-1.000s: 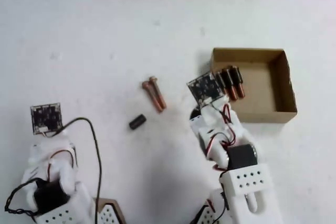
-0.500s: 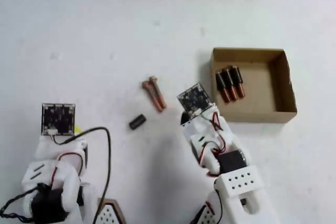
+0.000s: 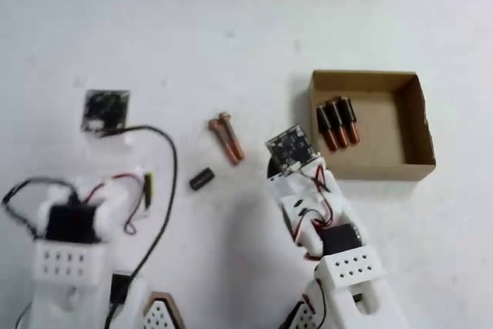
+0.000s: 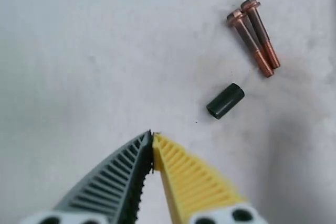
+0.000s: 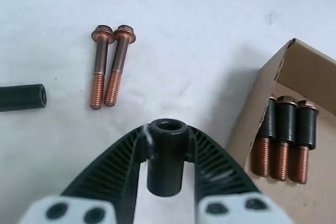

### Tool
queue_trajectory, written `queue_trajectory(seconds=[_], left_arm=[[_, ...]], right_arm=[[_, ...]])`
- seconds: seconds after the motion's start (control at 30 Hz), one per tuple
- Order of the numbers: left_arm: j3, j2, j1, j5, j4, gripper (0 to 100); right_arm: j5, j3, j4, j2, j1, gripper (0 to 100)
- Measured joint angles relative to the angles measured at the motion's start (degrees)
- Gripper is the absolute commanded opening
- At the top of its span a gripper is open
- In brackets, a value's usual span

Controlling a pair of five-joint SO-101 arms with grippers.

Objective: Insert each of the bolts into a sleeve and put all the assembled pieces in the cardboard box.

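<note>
Gripping a black sleeve [image 5: 167, 163] in the right gripper [image 5: 167, 130]; left gripper [image 4: 152, 136] pinched closed, empty.
Two bolts [image 3: 226, 139] lie at one o'clock from a loose sleeve [image 3: 202, 179]; the cardboard box [image 3: 381, 169], at their three o'clock, holds three assembled pieces [image 3: 337, 122].

The surface [image 3: 231, 28] is seen as plain white, faintly smudged with grey. The two loose bolts [image 4: 251, 38] are coloured copper throughout, and the loose sleeve [image 4: 226, 100] is matt black. The cardboard box [image 3: 412, 125] is shown in plain brown. The assembled pieces [image 5: 286, 137] are black with copper threads. The left tool [image 4: 153, 139] is formed of one grey and one yellow half, both ribbed. The right tool [image 5: 167, 129] is ribbed black, and the held sleeve [image 5: 165, 163] is black too. The arm shells [image 3: 350, 267] are white.
</note>
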Motion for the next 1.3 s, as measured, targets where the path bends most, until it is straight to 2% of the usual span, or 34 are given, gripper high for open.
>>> queue_trajectory(seconds=[0.17,0.67,1.0,1.3], left_arm=[[-5.0,11.7,6.0,7.7,-4.1,2],[-20.9,45.6,18.7,22.7,-12.7,2],[-24.6,61.7,19.1,32.8,-28.7,2],[-24.7,64.2,14.1,33.8,-34.5,3]], right_arm=[[0.0,1.9,-0.1,0.0,0.4,1.7],[0.0,4.5,-0.4,-0.2,0.5,1.7],[0.0,4.6,-0.4,-0.2,0.5,1.7],[0.0,4.6,-0.4,-0.2,0.5,1.7]])
